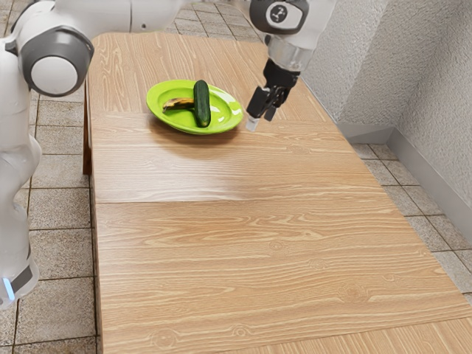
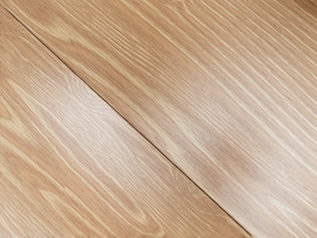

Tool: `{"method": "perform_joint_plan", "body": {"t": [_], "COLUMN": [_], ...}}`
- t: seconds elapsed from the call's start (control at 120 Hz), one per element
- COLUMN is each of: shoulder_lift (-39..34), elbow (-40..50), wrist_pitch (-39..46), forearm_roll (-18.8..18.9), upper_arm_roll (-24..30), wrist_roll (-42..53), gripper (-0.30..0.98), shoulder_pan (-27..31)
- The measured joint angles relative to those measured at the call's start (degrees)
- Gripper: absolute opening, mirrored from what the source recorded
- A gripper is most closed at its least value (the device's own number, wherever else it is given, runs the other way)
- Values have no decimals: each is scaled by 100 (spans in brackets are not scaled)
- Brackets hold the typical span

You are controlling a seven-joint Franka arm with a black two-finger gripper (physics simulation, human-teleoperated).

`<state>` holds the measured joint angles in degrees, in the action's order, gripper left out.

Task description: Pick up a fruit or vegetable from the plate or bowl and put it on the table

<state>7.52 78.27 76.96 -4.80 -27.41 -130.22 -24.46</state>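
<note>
Plate: bright green, glossy and oval in outline, lying on the wooden table and carrying two pieces of produce.
Cucumber: dark green, resting on the plate, its length running from near the far rim toward the near rim in the exterior view.
Banana: yellow with dark brown patches, also on the plate, on the exterior view's left of the cucumber, with one end meeting the cucumber's side; whether it runs on beneath, I cannot tell.
Gripper: black, beside the plate on the exterior view's right, pointing down toward the tabletop at a slant, apart from both pieces of produce.
Fingers: spread, with a gap between the tips and nothing held in it; one tip shows pale.
Arm: white and grey, crossing behind the plate from the exterior view's left, its hand end dropping on the plate's other side.
Under the hand: wood grain with a thin dark seam cutting across it, and soft bright reflections to either side of the seam.
Floor: speckled tiles, lower than the plate and table, reaching along both sides.
Wall: rough and pale grey, past the table edge on the exterior view's right of the plate.
</note>
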Motion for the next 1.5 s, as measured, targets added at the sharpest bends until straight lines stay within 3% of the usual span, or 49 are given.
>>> {"method": "perform_joint_plan", "body": {"t": [0.392, 0.475, 0.575, 0.675, 0.767, 0.85, 1.025, 1.125, 1.325, 1.5], "shoulder_lift": [-272, -303, -334, -728, -1490, -2083, -2276, -2206, -1955, -1657], "elbow": [7, 6, 12, 459, 1400, 2071, 2308, 2314, 2310, 2304], "wrist_pitch": [-21, -25, -29, -31, 12, 110, 259, 316, 593, 775], "forearm_roll": [177, 201, 222, 241, 286, 305, 325, 427, 1011, 1278], "upper_arm_roll": [69, 1892, 2526, 2413, 2140, 2032, 1884, 1537, 1451, 1514], "wrist_roll": [-503, -570, -640, -698, -745, -781, -802, -210, 1969, 3908], "gripper": [69, 69, 69, 69, 69, 69, 69, 69, 69, 69], "shoulder_pan": [15, 1900, 2755, 2741, 2581, 3040, 3217, 3265, 3557, 3172]}}
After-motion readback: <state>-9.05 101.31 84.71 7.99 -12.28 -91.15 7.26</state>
